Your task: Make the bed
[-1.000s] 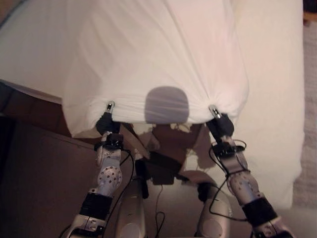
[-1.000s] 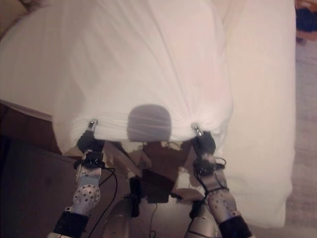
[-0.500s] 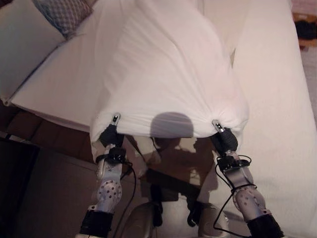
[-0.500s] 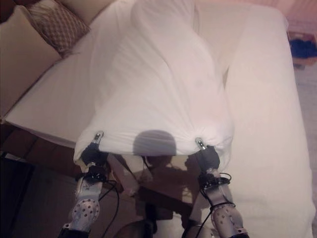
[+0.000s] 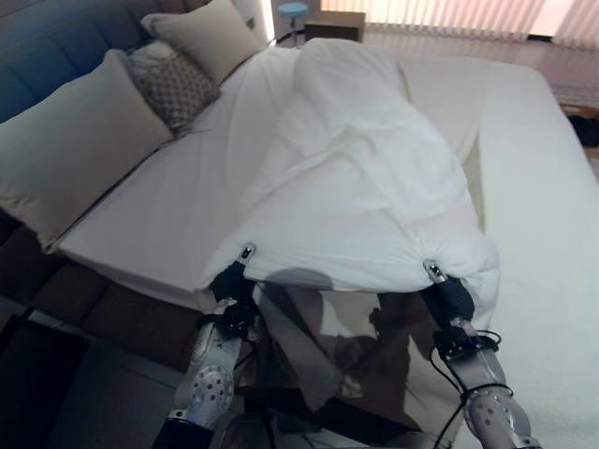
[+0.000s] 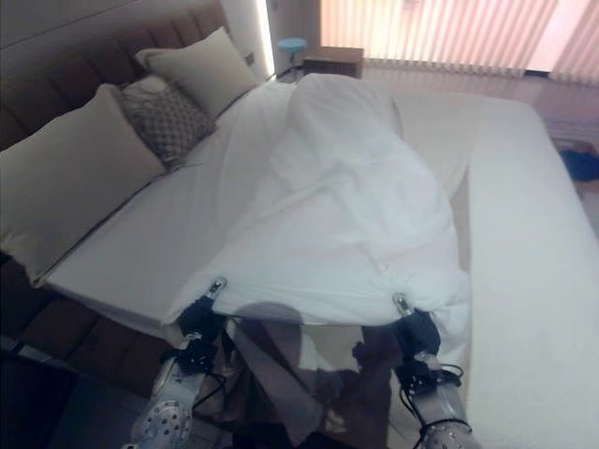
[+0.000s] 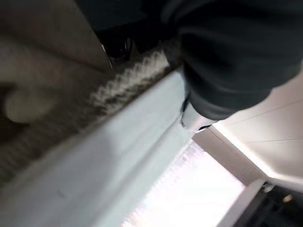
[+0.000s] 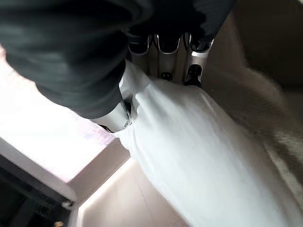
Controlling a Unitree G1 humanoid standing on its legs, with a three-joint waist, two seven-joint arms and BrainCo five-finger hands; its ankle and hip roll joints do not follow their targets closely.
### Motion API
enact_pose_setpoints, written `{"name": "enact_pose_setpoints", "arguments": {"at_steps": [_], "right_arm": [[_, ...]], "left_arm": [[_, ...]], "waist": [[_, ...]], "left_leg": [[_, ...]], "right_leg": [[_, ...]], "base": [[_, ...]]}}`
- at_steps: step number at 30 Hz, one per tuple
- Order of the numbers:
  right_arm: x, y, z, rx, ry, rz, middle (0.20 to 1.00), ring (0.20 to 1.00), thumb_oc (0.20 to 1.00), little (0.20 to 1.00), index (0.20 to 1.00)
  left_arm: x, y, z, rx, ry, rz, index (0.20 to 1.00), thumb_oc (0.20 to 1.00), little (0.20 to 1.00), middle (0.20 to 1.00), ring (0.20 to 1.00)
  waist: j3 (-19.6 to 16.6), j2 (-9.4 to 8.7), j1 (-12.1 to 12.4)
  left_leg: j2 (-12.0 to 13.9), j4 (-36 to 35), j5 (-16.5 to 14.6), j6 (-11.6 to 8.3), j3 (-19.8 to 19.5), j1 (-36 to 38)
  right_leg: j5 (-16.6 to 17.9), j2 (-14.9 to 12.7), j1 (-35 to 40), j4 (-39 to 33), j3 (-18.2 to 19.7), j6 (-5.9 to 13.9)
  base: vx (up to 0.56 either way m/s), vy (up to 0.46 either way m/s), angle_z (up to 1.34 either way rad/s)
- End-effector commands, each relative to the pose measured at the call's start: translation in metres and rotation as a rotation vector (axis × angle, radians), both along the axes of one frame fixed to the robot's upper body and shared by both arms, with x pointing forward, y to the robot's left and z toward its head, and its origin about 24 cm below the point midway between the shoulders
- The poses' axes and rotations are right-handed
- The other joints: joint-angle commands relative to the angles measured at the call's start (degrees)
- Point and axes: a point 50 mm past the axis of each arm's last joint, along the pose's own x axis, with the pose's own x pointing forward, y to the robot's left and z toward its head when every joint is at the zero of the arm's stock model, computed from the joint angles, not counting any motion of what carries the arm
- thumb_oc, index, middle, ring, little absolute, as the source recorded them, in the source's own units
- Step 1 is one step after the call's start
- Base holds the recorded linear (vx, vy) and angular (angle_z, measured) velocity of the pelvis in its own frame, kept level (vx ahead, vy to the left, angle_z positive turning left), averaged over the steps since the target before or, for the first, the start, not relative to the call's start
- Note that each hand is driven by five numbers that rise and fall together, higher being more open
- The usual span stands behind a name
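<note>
Gripping, left eye view: left robot hand (image 5: 234,281) and right robot hand (image 5: 446,290) each pinch the near hem of the white duvet (image 5: 356,196), lifted off the bed (image 5: 543,187); the cloth stretches taut between them and runs away from both hands up the mattress.
Right eye view: beyond the left robot hand, well apart, lie a large cream pillow (image 6: 65,178), a patterned cushion (image 6: 164,117) and a second cream pillow (image 6: 201,65) against the headboard (image 6: 103,37).
Left wrist view: duvet edge runs straight off the hand's dark cover; its fingers are hidden, so from here I cannot tell the grip.
Right wrist view: fingers (image 8: 191,71) and thumb curl tight round a bunched fold of duvet.
</note>
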Motion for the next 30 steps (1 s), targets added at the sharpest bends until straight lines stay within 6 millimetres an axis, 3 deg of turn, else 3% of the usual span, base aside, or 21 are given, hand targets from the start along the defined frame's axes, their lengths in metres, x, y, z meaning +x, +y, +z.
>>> {"name": "enact_pose_setpoints", "arguments": {"at_steps": [1,2,3,4,5,7,9,11,13,16,17,18,20,21,22,24,26,27,28,29,30], "right_arm": [[0.010,-0.051,0.032,-0.124,-0.150,-0.160,0.200,0.200,0.200,0.200,0.200],[0.012,-0.050,0.034,-0.117,-0.162,-0.150,0.200,0.200,0.200,0.200,0.200],[0.012,-0.051,0.033,-0.119,-0.162,-0.155,0.200,0.200,0.200,0.200,0.200],[0.011,-0.053,0.034,-0.133,-0.166,-0.159,0.200,0.200,0.200,0.200,0.200],[0.009,-0.059,0.033,-0.139,-0.158,-0.178,0.200,0.200,0.200,0.200,0.200],[0.008,-0.064,0.037,-0.154,-0.175,-0.195,0.200,0.200,0.200,0.200,0.200],[0.013,-0.065,0.044,-0.164,-0.193,-0.214,0.200,0.200,0.200,0.200,0.200],[0.016,-0.062,0.044,-0.137,-0.193,-0.216,0.200,0.200,0.200,0.200,0.200],[0.018,-0.060,0.043,-0.124,-0.190,-0.213,0.200,0.200,0.200,0.200,0.200],[0.020,-0.065,0.042,-0.131,-0.174,-0.214,0.200,0.200,0.200,0.200,0.200],[0.020,-0.068,0.045,-0.131,-0.178,-0.227,0.200,0.200,0.200,0.200,0.200],[0.019,-0.071,0.046,-0.131,-0.180,-0.238,0.200,0.200,0.200,0.200,0.200],[0.012,-0.076,0.047,-0.149,-0.185,-0.260,0.200,0.200,0.200,0.200,0.200],[0.012,-0.076,0.047,-0.149,-0.185,-0.260,0.200,0.200,0.200,0.200,0.200],[0.008,-0.071,0.042,-0.143,-0.170,-0.257,0.200,0.200,0.200,0.200,0.200],[0.008,-0.062,0.032,-0.126,-0.141,-0.241,0.200,0.200,0.200,0.200,0.200],[0.012,-0.057,0.028,-0.113,-0.126,-0.228,0.200,0.200,0.200,0.200,0.200],[0.013,-0.055,0.028,-0.109,-0.133,-0.214,0.200,0.200,0.200,0.200,0.200],[0.014,-0.053,0.029,-0.115,-0.139,-0.199,0.200,0.200,0.200,0.200,0.200],[0.016,-0.053,0.031,-0.107,-0.152,-0.190,0.200,0.200,0.200,0.200,0.200],[0.014,-0.054,0.030,-0.108,-0.153,-0.194,0.200,0.200,0.200,0.200,0.200]], "left_arm": [[-0.017,0.085,0.092,0.128,-0.473,0.345,0.200,0.200,0.200,0.200,0.200],[-0.017,0.084,0.092,0.127,-0.476,0.345,0.200,0.200,0.200,0.200,0.200],[-0.017,0.082,0.091,0.117,-0.475,0.346,0.200,0.200,0.200,0.200,0.200],[-0.018,0.080,0.090,0.111,-0.473,0.352,0.200,0.200,0.200,0.200,0.200],[-0.017,0.075,0.092,0.088,-0.487,0.317,0.200,0.200,0.200,0.200,0.200],[-0.013,0.069,0.084,0.054,-0.455,0.318,0.200,0.200,0.200,0.200,0.200],[-0.012,0.068,0.083,0.027,-0.467,0.315,0.200,0.200,0.200,0.200,0.200],[-0.015,0.072,0.081,0.033,-0.452,0.333,0.200,0.200,0.200,0.200,0.200],[-0.016,0.077,0.082,0.045,-0.453,0.353,0.200,0.200,0.200,0.200,0.200],[-0.018,0.081,0.088,0.032,-0.482,0.369,0.200,0.200,0.200,0.200,0.200],[-0.018,0.080,0.089,0.029,-0.490,0.366,0.200,0.200,0.200,0.200,0.200],[-0.016,0.079,0.090,0.028,-0.493,0.361,0.200,0.200,0.200,0.200,0.200],[-0.013,0.073,0.088,0.019,-0.485,0.323,0.200,0.200,0.200,0.200,0.200],[-0.013,0.073,0.088,0.019,-0.485,0.322,0.200,0.200,0.200,0.200,0.200],[-0.008,0.063,0.089,0.023,-0.487,0.272,0.200,0.200,0.200,0.200,0.200],[-0.009,0.065,0.087,0.063,-0.472,0.269,0.200,0.200,0.200,0.200,0.200],[-0.010,0.068,0.086,0.092,-0.461,0.284,0.200,0.200,0.200,0.200,0.200],[-0.011,0.068,0.086,0.097,-0.461,0.286,0.200,0.200,0.200,0.200,0.200],[-0.011,0.067,0.085,0.097,-0.457,0.287,0.200,0.200,0.200,0.200,0.200],[-0.013,0.067,0.082,0.086,-0.452,0.299,0.200,0.200,0.200,0.200,0.200],[-0.014,0.067,0.082,0.085,-0.447,0.300,0.200,0.200,0.200,0.200,0.200]], "waist": [[-2.1,1.25,1.5],[-2.3,0.55,1.7],[-2.3,0.57,1.8],[-2.5,0.24,1.7],[-2.6,0.71,0.8],[-3.0,0.18,-0.6],[-2.8,0.80,0.7],[-2.4,-0.25,1.1],[-2.8,-1.58,2.2],[-4.3,-0.75,2.2],[-5.0,-0.08,2.3],[-5.1,0.63,2.3],[-5.5,0.72,1.5],[-5.5,0.70,1.5],[-4.8,-0.15,1.0],[-4.4,0.19,1.0],[-3.4,0.63,1.2],[-3.3,0.51,0.9],[-3.1,0.44,0.9],[-3.2,-0.06,1.6],[-3.4,0.05,1.4]], "left_leg": [[-0.8,-9.8,-1.8,0.50,-0.2,10.7],[-2.6,-11.3,-3.0,0.23,-1.1,12.1],[-3.6,-12.1,-3.1,0.26,-1.8,12.9],[-4.4,-11.3,-3.8,0.18,-2.3,12.8],[-4.3,-8.6,-5.6,0.15,-3.7,12.3],[-5.9,-1.1,-7.0,0.51,-2.9,10.4],[-4.4,2.0,-10.6,-0.07,-2.8,11.5],[-1.7,2.2,-8.6,-0.57,-4.0,10.1],[4.6,4.0,-5.2,-3.20,-7.0,6.9],[13.6,-3.0,1.0,-6.36,-9.8,6.9],[14.3,-6.8,4.5,-7.32,-9.5,7.3],[13.7,-7.2,4.9,-8.28,-10.2,7.1],[10.1,-7.3,0.8,-8.22,-7.2,7.5],[10.1,-7.3,0.8,-8.21,-7.2,7.5],[5.5,-5.1,-3.1,-5.09,-6.3,7.4],[2.0,-7.0,-3.7,-2.02,-4.8,9.7],[0.2,-9.0,-3.3,-0.34,-1.6,12.4],[-0.7,-10.1,-3.0,-0.08,-1.5,13.1],[-2.2,-10.8,-3.9,0.00,-2.3,14.5],[-3.9,-11.4,-4.3,0.20,-2.2,15.2],[-4.3,-10.9,-4.7,0.20,-2.9,15.1]], "right_leg": [[-2.0,18.4,-8.2,-1.3,-3.4,2.26],[-2.8,21.3,-9.5,-4.6,-4.9,4.55],[-2.2,23.4,-9.9,-8.8,-8.1,4.77],[-2.2,23.9,-9.8,-14.1,-8.8,4.05],[-1.0,21.6,-10.6,-15.8,-4.0,3.62],[-1.2,24.2,-12.5,-16.7,-0.8,0.35],[-2.1,22.6,-9.4,-16.7,-4.5,0.82],[-1.6,22.5,-8.8,-16.8,-2.7,-0.21],[-3.0,21.0,-6.0,-18.7,-1.5,0.70],[-6.0,17.6,-5.7,-17.8,1.5,2.58],[-5.6,16.3,-6.5,-17.3,1.7,2.71],[-5.0,14.8,-6.2,-17.0,2.1,3.05],[-1.7,10.1,-4.7,-16.0,1.6,4.39],[-1.7,10.1,-4.7,-16.0,1.6,4.40],[2.9,6.6,-3.7,-14.3,1.6,4.05],[2.6,6.3,-4.5,-9.0,0.8,2.78],[0.0,9.5,-5.8,-2.8,-2.6,1.96],[-0.8,12.9,-6.8,-3.7,-3.3,1.74],[-1.8,17.5,-8.4,-4.3,-3.7,3.32],[-1.7,21.0,-9.1,-8.2,-7.6,3.97],[-1.4,22.7,-9.3,-11.7,-8.2,3.89]], "base": [[0.16,0.201,-0.46],[0.18,0.274,-0.69],[0.12,0.162,-0.64],[0.00,0.139,-0.65],[0.01,0.137,-0.45],[0.09,0.142,0.15],[0.13,0.167,0.67],[-0.06,0.181,-0.22],[0.02,0.302,0.05],[0.03,0.600,-0.16],[-0.03,0.675,-0.26],[-0.05,0.631,-0.16],[0.03,0.495,-0.03],[0.11,0.496,0.10],[0.12,0.478,0.45],[0.12,0.551,0.85],[0.09,0.445,0.55],[0.17,0.353,0.11],[0.19,0.268,-0.31],[0.17,0.191,-0.54],[0.07,0.122,-0.59]]}}
